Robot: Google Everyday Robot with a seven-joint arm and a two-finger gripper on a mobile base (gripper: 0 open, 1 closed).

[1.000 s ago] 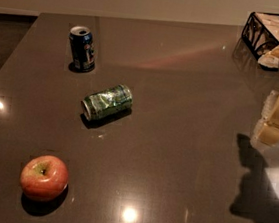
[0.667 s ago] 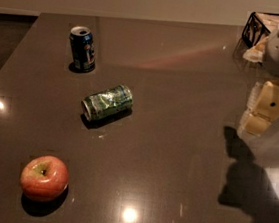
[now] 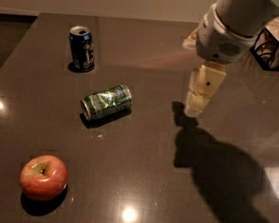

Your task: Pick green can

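The gripper point(image 3: 195, 109), fully open, hovers well apart from the toppled green can point(image 3: 106, 101); best straddle its barrel crosswise.

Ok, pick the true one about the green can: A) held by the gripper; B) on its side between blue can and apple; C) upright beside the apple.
B: the green can lies on its side, with the gripper hanging apart to its right.

Tipped can point(image 3: 106, 102) lies on table point(image 3: 137, 176) (upright can point(image 3: 82, 48) behind, apple point(image 3: 44, 177) before), pincer point(image 3: 196, 108) to its right.
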